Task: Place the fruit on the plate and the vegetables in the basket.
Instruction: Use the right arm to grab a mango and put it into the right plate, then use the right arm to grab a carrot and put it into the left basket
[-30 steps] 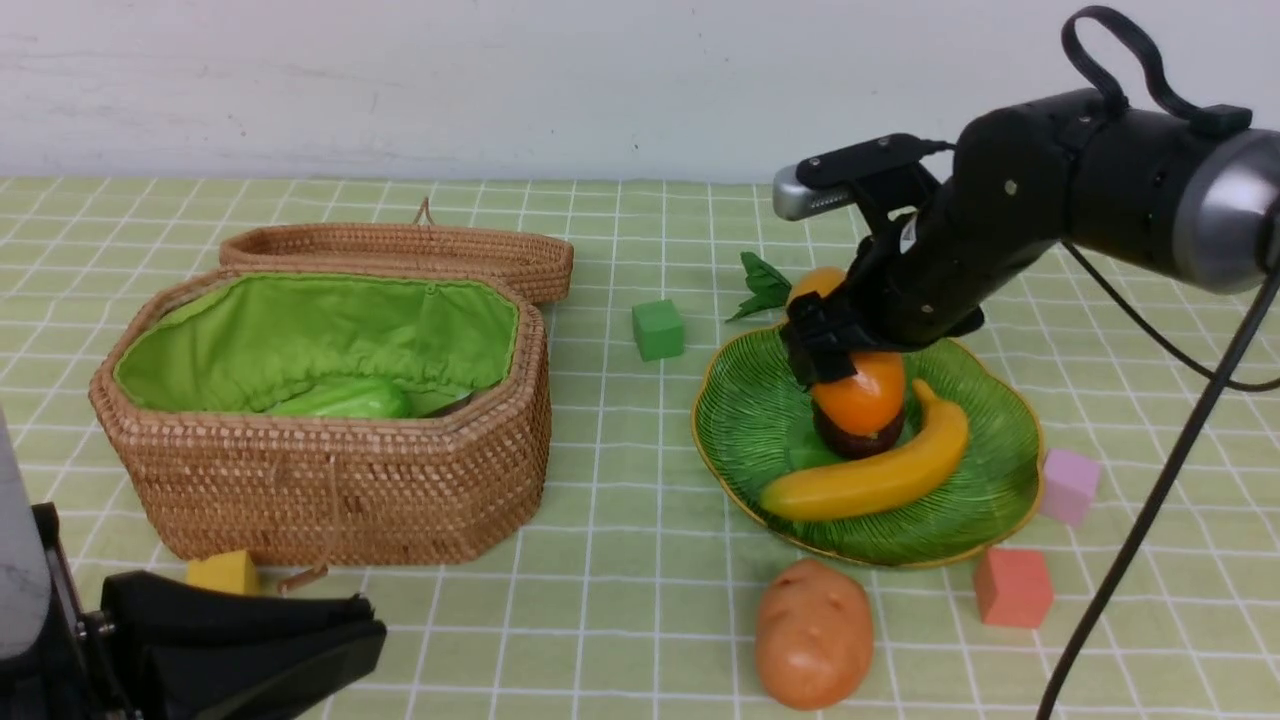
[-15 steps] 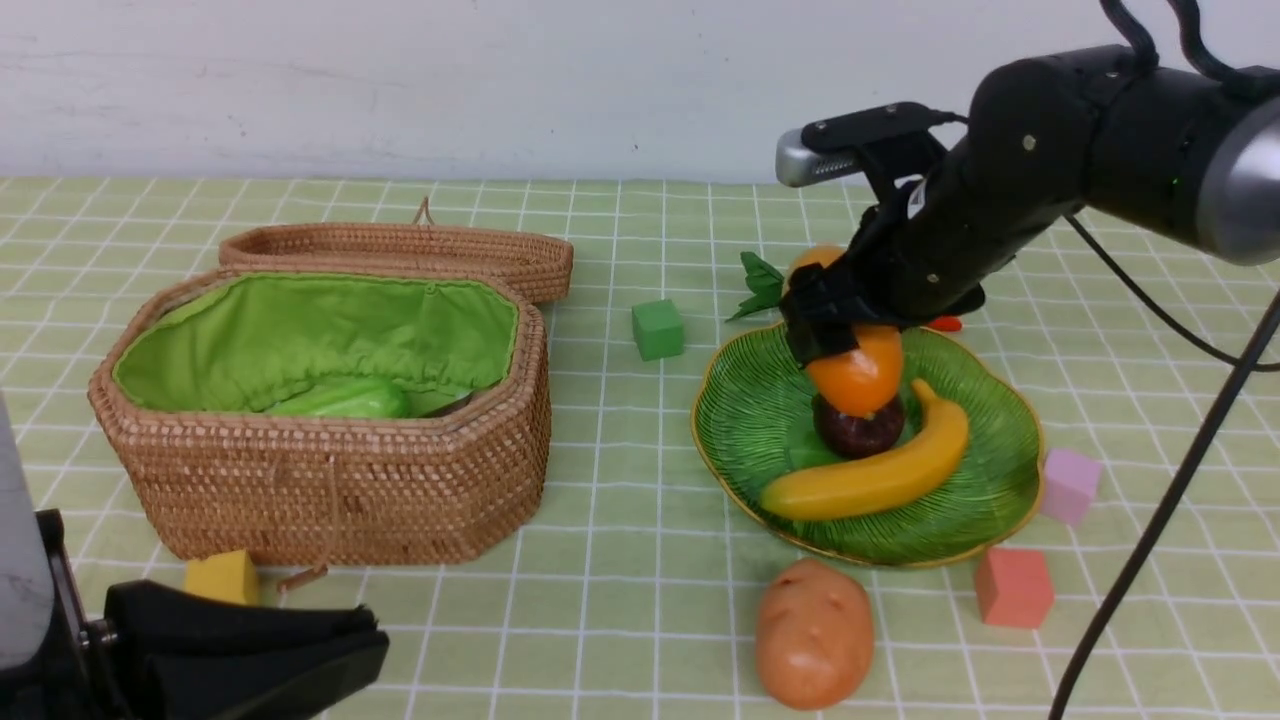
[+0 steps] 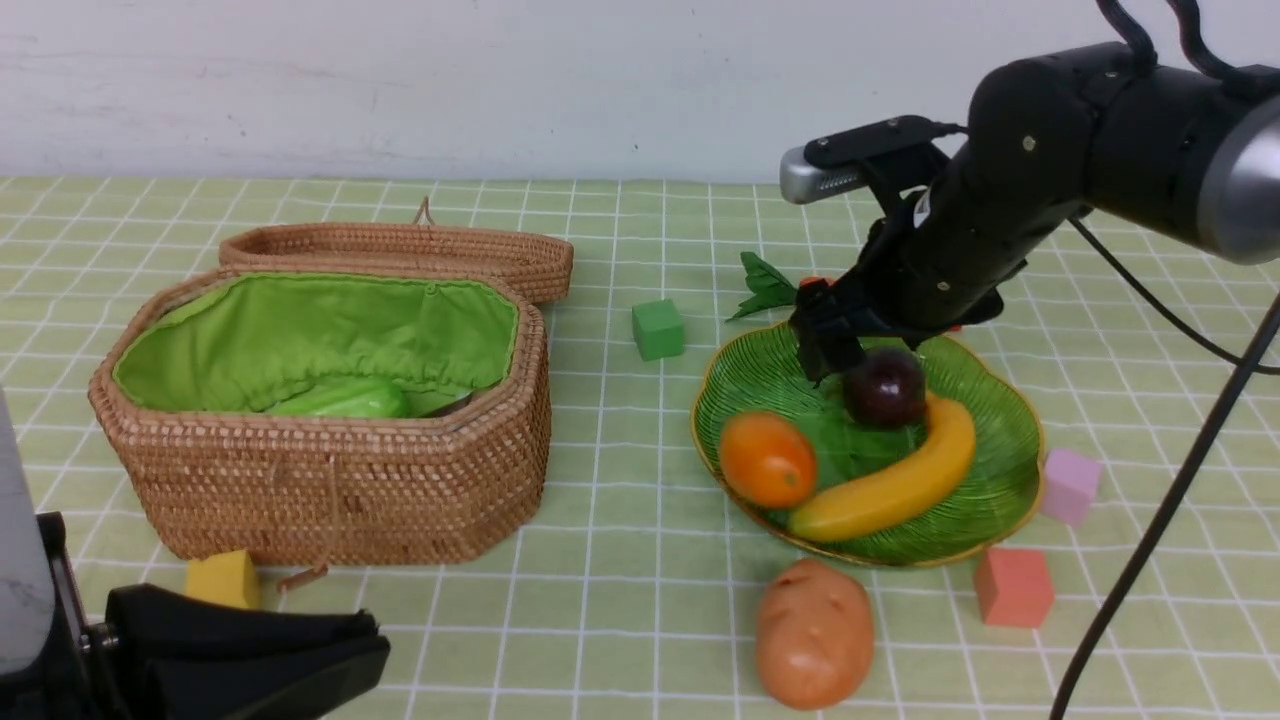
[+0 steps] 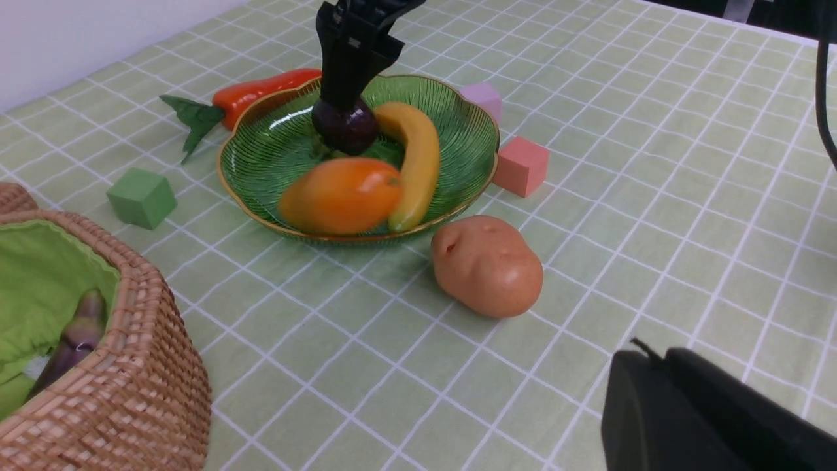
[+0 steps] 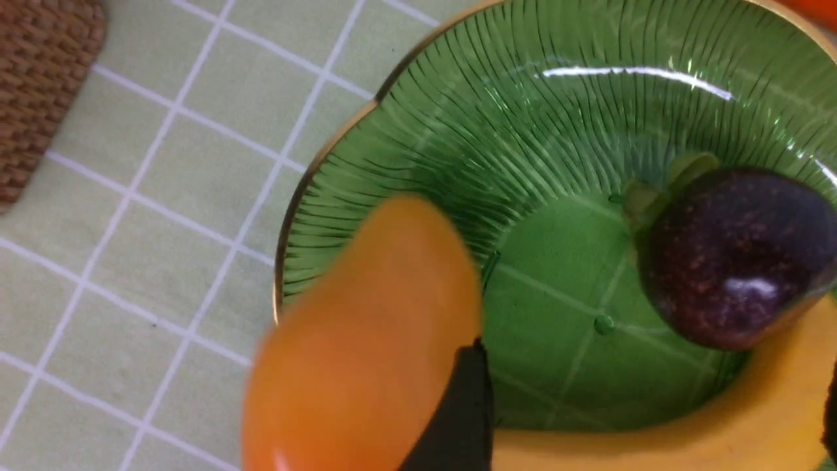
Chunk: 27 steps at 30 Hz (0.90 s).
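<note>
Above the plate (image 3: 745, 385) I hold my right pincer (image 3: 838, 352) wide open and empty, so the mango (image 3: 768, 459) lies free beside the banana (image 3: 890, 480).

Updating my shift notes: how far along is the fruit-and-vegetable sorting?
Done: long yellow banana, orange-yellow mango and dark purple mangosteen lie on the green glass plate; light green gourd and purple eggplant are in the wicker basket. In hand: nothing; right gripper, jaws open, hangs over the plate. Remaining: brown potato and orange-red carrot, both on the table.
</note>
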{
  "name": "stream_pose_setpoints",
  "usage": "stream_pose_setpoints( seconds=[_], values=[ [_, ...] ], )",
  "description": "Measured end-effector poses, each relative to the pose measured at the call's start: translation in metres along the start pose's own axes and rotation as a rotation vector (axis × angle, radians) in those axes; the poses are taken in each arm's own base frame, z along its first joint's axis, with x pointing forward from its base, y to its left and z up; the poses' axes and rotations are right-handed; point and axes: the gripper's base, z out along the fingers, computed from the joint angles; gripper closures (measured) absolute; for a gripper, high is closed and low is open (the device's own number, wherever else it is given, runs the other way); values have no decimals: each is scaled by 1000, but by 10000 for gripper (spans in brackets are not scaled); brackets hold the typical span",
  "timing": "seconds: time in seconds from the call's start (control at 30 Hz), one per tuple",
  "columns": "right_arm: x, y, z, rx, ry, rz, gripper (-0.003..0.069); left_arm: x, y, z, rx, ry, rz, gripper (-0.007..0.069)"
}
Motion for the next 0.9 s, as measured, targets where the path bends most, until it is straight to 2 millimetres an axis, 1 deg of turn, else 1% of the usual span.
stream_pose_setpoints(
  seconds=[0.1,0.2,0.23,0.27,0.33,0.4,0.43,0.53,0.57,0.6,0.63,0.7,0.73,0.77,0.83,0.9],
  values=[
    [-1,0,0,-2,-7,2,-9,0,0,0,1,0,0,603],
    [0,0,0,-2,-1,-1,37,0,0,0,1,0,0,603],
    [0,0,0,-2,4,-1,41,0,0,0,1,0,0,603],
    [2,0,0,0,26,-6,76,0,0,0,1,1,1,603],
    [5,0,0,0,55,-7,108,0,0,0,0,2,1,603],
    [9,0,-2,-1,103,-8,170,0,0,0,0,1,1,603],
    [9,0,-2,-1,108,-8,183,0,0,0,0,1,1,603],
    [10,1,-13,-3,199,-10,307,0,0,0,0,1,1,603],
    [9,1,-19,-5,231,-15,371,0,0,0,0,1,1,603],
    [9,1,-21,-5,238,-17,390,0,0,0,0,1,1,603],
    [6,1,-27,-8,245,-32,456,0,0,0,0,1,1,603],
    [0,2,-36,-8,224,-63,548,0,0,0,0,1,1,603],
    [-1,2,-36,-8,221,-65,548,0,0,0,0,1,1,603],
    [-5,2,-42,-6,199,-78,613,0,0,0,2,1,1,603],
    [-7,2,-49,-2,182,-84,666,0,0,0,2,2,1,603],
    [-8,2,-53,-1,175,-68,678,0,0,0,3,2,1,603]
  ],
)
